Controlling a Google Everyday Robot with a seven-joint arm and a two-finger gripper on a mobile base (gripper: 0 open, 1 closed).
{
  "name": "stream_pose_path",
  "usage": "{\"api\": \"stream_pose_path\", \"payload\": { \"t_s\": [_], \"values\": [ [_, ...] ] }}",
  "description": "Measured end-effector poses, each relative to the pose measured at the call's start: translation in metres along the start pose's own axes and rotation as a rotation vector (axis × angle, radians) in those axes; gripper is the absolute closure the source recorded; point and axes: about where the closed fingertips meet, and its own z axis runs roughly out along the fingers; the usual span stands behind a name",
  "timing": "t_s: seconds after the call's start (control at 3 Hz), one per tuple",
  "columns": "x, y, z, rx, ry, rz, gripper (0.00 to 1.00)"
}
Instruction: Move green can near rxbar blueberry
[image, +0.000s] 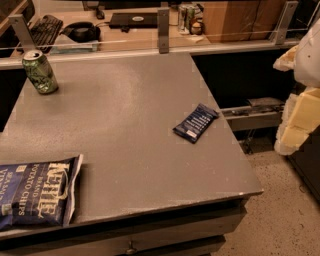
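**A:** Where is the green can (40, 71) sitting?

**B:** It is standing upright on the grey table (130, 130), far to the left of the rxbar blueberry (196, 122) and further back, silver top showing. The two are sitting well apart, with bare tabletop between them.

**A:** And how is the bar lying?

**B:** It is lying flat and turned diagonally.

**A:** What is the gripper (295, 125) doing?

**B:** It is hanging to the right of the bar, beyond the table's edge and over the floor, and it is partly cut off by the picture's border. It is staying clear of both bar and can. It is released, not clenched.

**A:** Is anything else lying about?

**B:** A blue potato chips bag (37, 192) is lying flat to the left of the bar and nearer the front, partly running out of view.
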Motion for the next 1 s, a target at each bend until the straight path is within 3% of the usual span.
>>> {"api": "stream_pose_path", "payload": {
  "t_s": [0.33, 0.67, 1.0],
  "values": [
    [0.0, 0.0, 0.0, 0.0, 0.0, 0.0, 0.0],
    [-0.03, -0.011, 0.012, 0.003, -0.073, -0.031, 0.0],
    [-0.094, -0.025, 0.038, -0.016, -0.216, -0.106, 0.0]
  ]
}}
